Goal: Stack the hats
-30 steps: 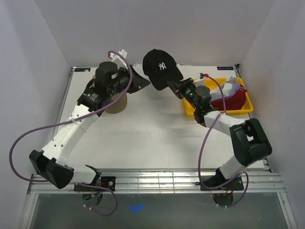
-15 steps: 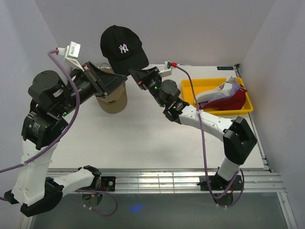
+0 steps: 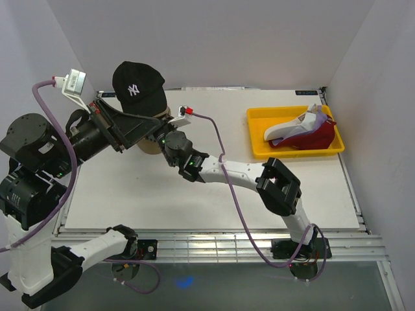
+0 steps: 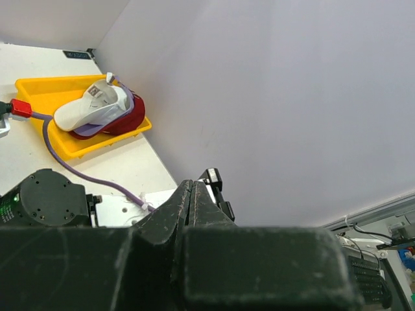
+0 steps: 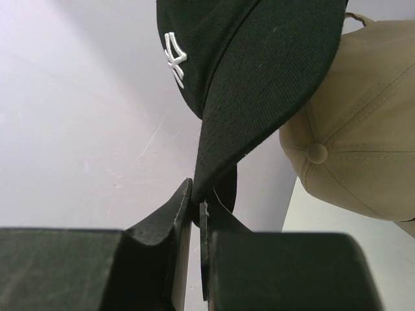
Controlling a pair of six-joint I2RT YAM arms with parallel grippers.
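Our right gripper is clamped on the brim of the black NY cap, holding it over the tan cap, probably to drop it on top. Left gripper is pinched closed, looks empty. Five caps total: those two, plus a white cap, purple cap and red cap in the one yellow tray.

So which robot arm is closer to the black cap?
Right. The right end effector pinches the brim of the black NY cap. The left end effector is shut, high over the table.
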